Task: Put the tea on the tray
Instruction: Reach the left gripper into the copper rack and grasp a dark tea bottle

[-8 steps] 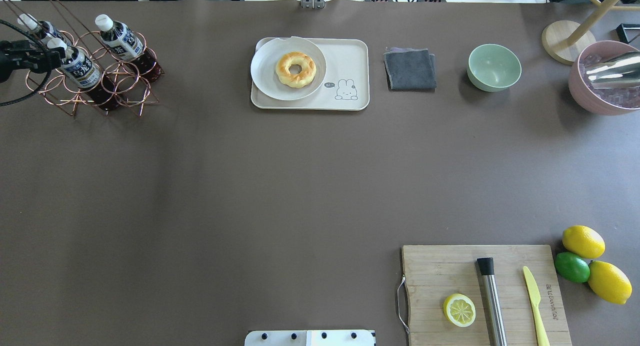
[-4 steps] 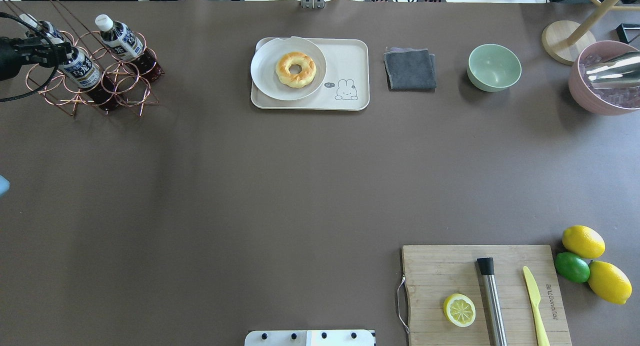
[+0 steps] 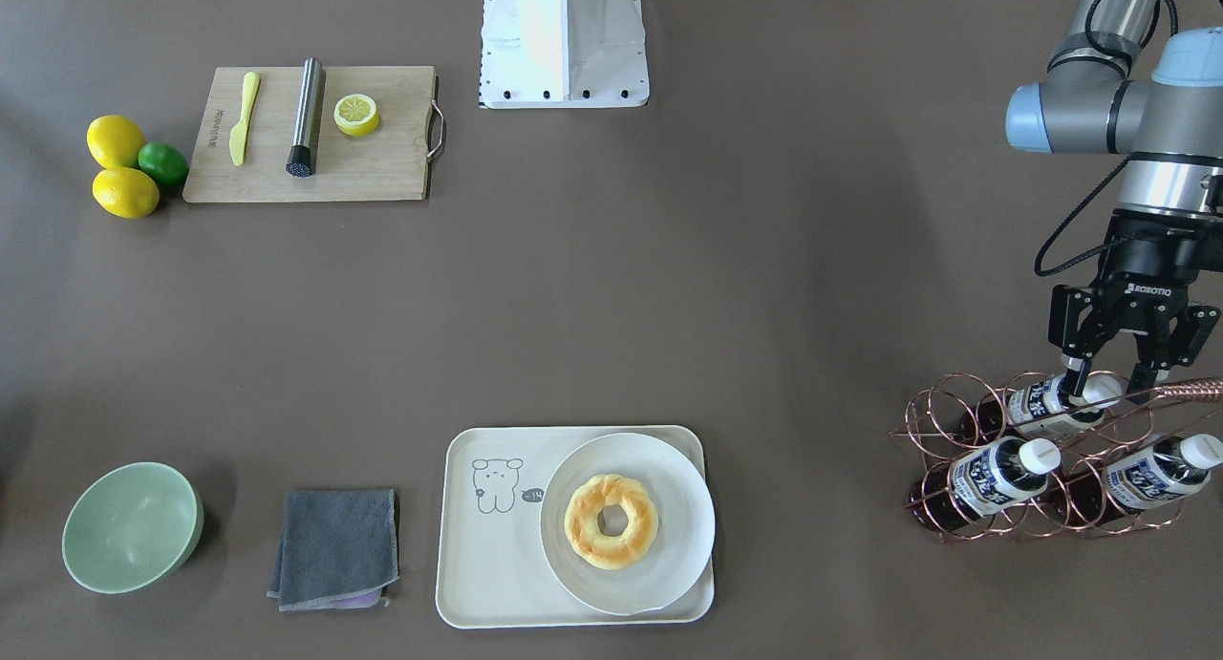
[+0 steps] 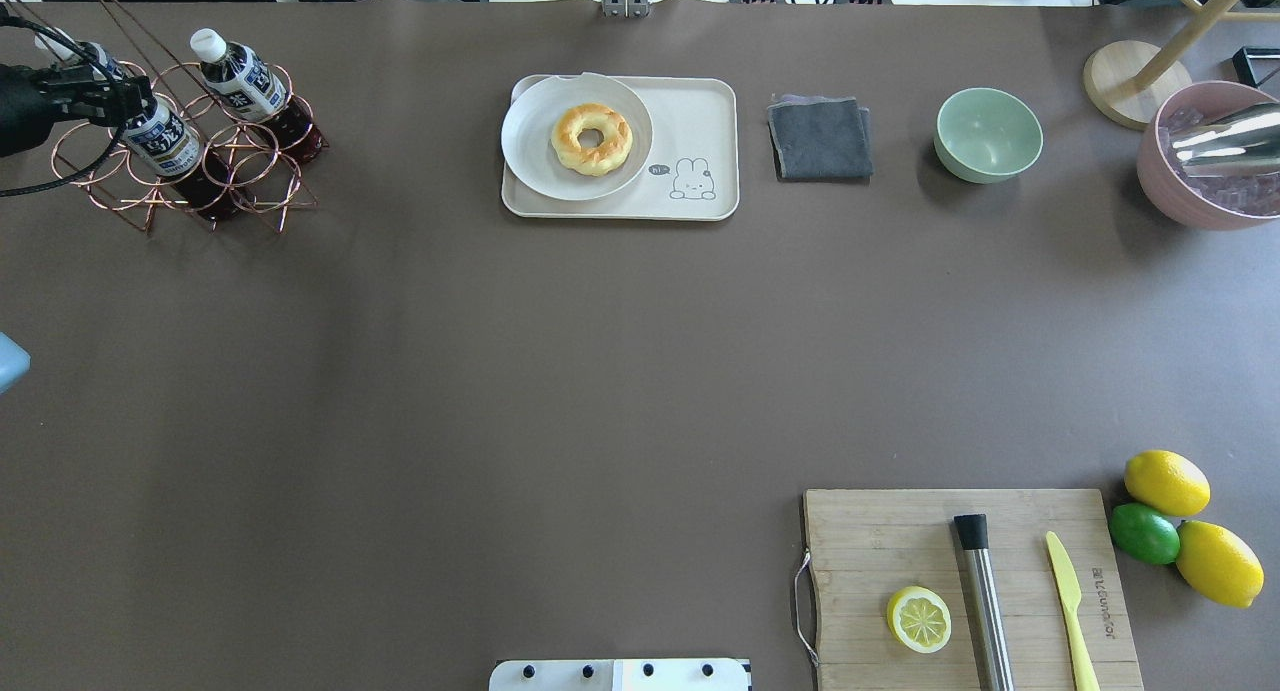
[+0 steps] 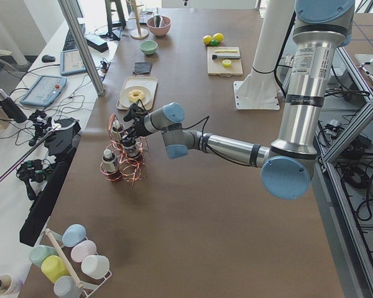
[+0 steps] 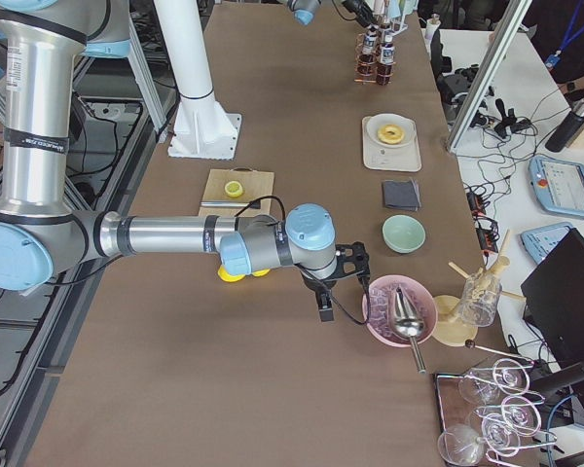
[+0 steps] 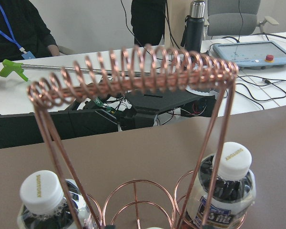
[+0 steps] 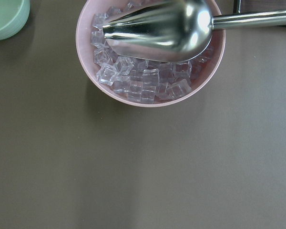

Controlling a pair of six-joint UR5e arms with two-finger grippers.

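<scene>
Reddish-brown tea (image 3: 1037, 402) in a clear plastic bottle, white cap, navy/white label, stands upright in a slot of the copper wire rack (image 7: 133, 76). The rack is at the far edge of the table on the robot's L. L gripper (image 3: 1108, 381) hangs at a slant over the cap end, jaws apart w/ the cap btwn the fingers. They don't look pressed on it, and it has hold of nothing. Two other bottles (image 3: 994, 474) stand upright in the rack's other slots, caps pointing the same way.

Tray (image 3: 478, 564) is well apart from the rack, approx mid-table along the same far edge. It carries a round pale plate (image 3: 669, 479) w/ a ring doughnut (image 3: 611, 521) on the half nearer the rack; bear drawing (image 3: 495, 486) is on the bare half. Past the tray: folded grey cloth (image 3: 334, 545), then a green bowl (image 3: 129, 526).

R gripper (image 6: 324, 309) is over the table beside a pink bowl (image 8: 83, 47) of ice cubes (image 8: 143, 83) w/ a steel scoop (image 8: 162, 28). It is wide open.

Near the robot on its R is a wooden cutting board (image 3: 373, 168) w/ lemon half (image 3: 355, 114), steel muddler (image 3: 306, 116) and yellow knife (image 3: 244, 116). Just beside it are 2 lemons (image 3: 115, 139) and a lime (image 3: 162, 163).
</scene>
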